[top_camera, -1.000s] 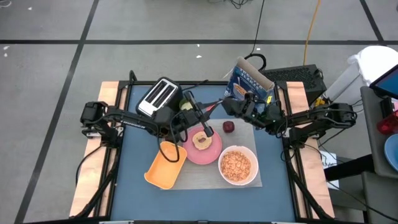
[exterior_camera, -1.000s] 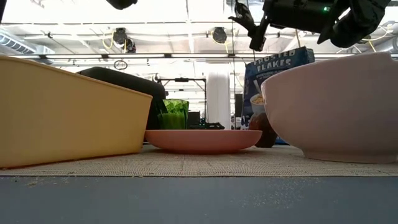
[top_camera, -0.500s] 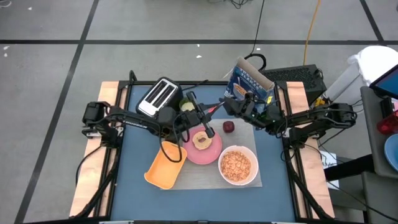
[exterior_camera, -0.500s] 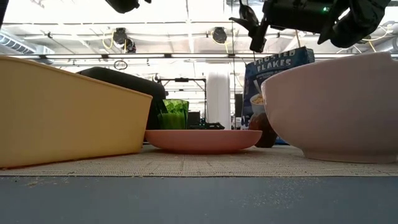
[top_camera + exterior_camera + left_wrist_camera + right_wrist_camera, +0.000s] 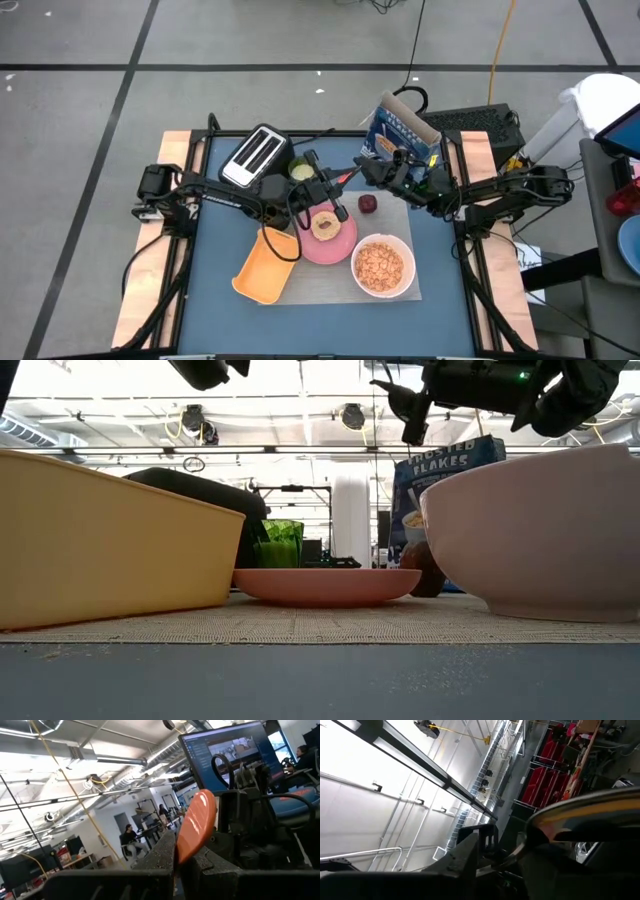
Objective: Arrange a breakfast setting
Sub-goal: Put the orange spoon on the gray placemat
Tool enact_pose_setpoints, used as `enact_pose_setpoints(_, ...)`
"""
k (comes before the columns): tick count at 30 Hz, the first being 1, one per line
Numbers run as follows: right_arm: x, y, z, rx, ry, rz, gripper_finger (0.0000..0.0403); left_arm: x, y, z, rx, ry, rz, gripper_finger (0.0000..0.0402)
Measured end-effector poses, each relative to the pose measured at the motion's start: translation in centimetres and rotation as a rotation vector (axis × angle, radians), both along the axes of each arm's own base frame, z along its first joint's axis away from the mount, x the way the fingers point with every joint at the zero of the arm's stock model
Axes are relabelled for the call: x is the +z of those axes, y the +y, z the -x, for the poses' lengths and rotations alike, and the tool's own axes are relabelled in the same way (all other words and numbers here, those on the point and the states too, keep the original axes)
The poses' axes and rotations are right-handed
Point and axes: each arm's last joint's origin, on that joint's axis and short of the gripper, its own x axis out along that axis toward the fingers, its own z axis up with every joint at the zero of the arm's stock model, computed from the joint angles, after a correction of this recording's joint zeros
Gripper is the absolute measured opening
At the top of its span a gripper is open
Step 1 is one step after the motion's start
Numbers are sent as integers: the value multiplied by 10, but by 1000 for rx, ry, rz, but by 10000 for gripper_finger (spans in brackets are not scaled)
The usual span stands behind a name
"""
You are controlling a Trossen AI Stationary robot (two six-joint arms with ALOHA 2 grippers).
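The grey mat [image 5: 322, 287] lies in the table's middle. On it stand the pink plate [image 5: 345, 245] with the toasted bagel [image 5: 324, 224] and the white bowl [image 5: 380, 266] of tan cereal. The dark-red fruit [image 5: 368, 204] lies just behind the bowl. The spoon [image 5: 350, 173], thin with an orange end, spans in the air between my two grippers, above the plate's far side. My left gripper [image 5: 336, 184] and my right gripper [image 5: 368, 168] face each other, the left shut on the spoon, the right still closing. My left gripper pinches the spoon's orange oval end [image 5: 196, 827] between its two fingers, coming level from the table's left. The spoon is lifted clear above the plate. My right gripper has the spoon's shiny metal part [image 5: 532, 832] between its fingers, coming from the table's right; the fingers are not yet shut on it.
The yellow tray [image 5: 265, 265] rests tilted on the mat's left part. The black-and-silver toaster [image 5: 255, 153] and a green cup [image 5: 300, 170] stand at the far left, and a blue cereal box [image 5: 400, 130] stands at the far right. In the low view the bowl [image 5: 540, 530] and the tray [image 5: 100, 540] fill the foreground.
My left gripper has crept a little toward the table's right edge, closer to my right gripper. The spoon stays in the air between them.
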Motion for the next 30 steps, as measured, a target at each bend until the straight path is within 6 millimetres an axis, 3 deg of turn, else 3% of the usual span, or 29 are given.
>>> enact_pose_setpoints(8, 2, 0, 1, -8, -19, -4, 59, -1, 0, 0, 12, 16, 3, 10)
enact_pose_setpoints(15, 3, 0, 2, -28, -20, 36, 20, -3, 1, 0, 38, 31, 15, 10)
enact_pose_setpoints(30, 3, 0, 1, -44, 7, 91, 10, -4, 1, -1, 27, 34, 47, 22)
